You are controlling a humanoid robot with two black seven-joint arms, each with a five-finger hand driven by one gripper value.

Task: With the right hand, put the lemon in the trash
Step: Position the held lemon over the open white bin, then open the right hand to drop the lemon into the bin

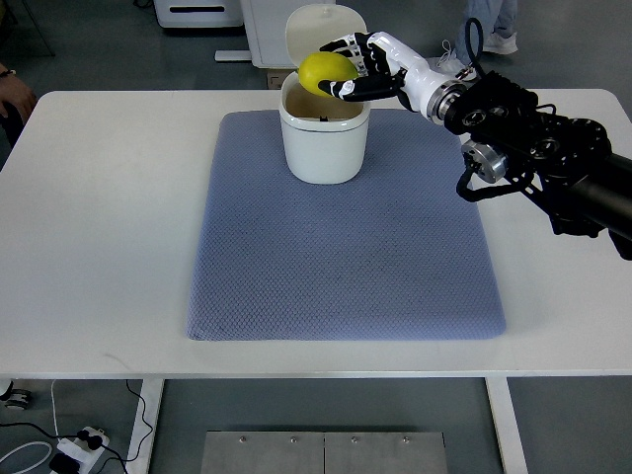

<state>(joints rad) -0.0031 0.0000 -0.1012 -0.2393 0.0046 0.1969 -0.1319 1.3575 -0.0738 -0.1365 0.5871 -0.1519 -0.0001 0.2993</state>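
Lemon [327, 71] sits gripped in the curled fingers of the right hand [357, 67], held over the open mouth of the white trash bin [323, 148] directly beneath; carrying looks done, and only letting go over the opening seems left

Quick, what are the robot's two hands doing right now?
Right hand: fingers closed around the lemon, held over the open trash bin.
Left hand: not in view.
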